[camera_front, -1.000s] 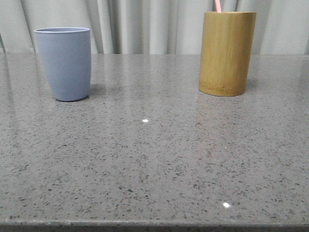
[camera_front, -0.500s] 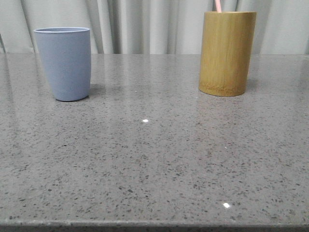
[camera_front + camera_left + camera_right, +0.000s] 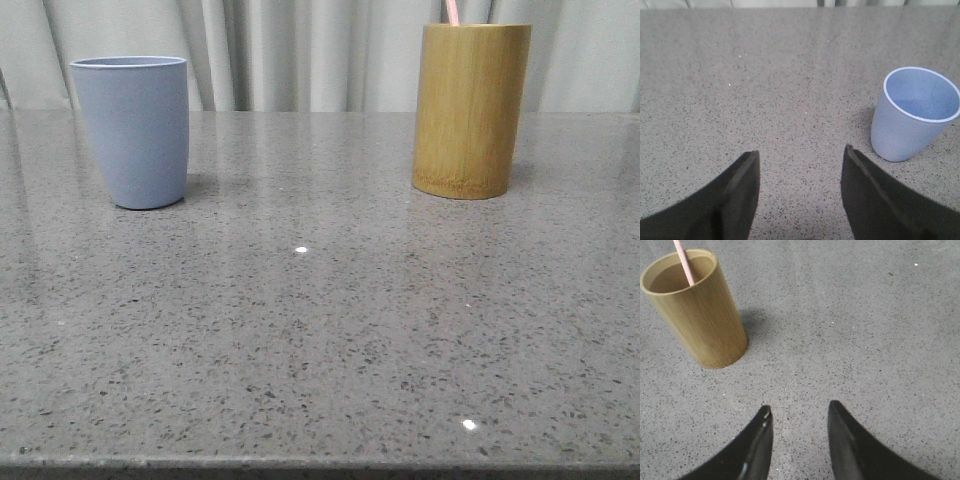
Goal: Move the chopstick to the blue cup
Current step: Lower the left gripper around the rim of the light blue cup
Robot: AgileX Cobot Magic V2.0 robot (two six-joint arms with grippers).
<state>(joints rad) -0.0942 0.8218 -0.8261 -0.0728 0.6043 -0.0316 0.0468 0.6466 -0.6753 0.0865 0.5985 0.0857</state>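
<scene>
Front view: 2 obstacles only, both at rear of table [image 3: 320, 330]. Blue cup [image 3: 133, 130] upper left, bamboo holder [image 3: 470, 110] upper right, well apart, wide open lane between them. Whole lower half of frame bare counter. Chopstick [image 3: 452, 12] pokes up out of holder at top edge, blocks straight-down entry there. Cup mouth open, unobstructed. Curtain [image 3: 300, 50] closes off behind table.

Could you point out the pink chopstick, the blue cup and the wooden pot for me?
chopstick [image 3: 684, 262], right wrist view, on its shaft above the pot's rim.
blue cup [image 3: 135, 140], front view, middle of its outer wall.
bamboo holder [image 3: 468, 110], front view, middle of its side.
</scene>
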